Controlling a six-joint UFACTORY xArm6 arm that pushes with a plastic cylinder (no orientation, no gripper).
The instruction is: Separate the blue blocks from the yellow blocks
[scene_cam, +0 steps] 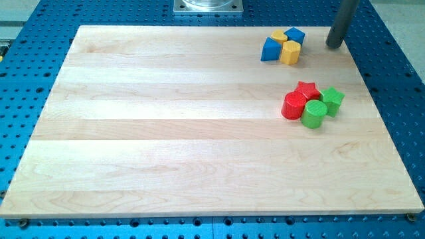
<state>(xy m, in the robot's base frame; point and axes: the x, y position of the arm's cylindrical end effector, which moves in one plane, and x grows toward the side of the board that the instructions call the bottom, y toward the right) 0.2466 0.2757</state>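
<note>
Two blue and two yellow blocks sit bunched together near the view's top right. A blue wedge-like block (270, 50) is on the cluster's left, a blue cube (295, 35) at its top right. A yellow hexagonal block (290, 52) touches both blues at the bottom right, and a second yellow block (279, 35) lies between the blues at the top. My tip (334, 45) stands on the board to the right of the cluster, apart from the blue cube by a short gap.
Below the cluster lie a red star (307, 89), a red cylinder (293, 105), a green cylinder (314, 113) and a green star-like block (332, 99), all touching. The wooden board (166, 126) rests on a blue perforated table.
</note>
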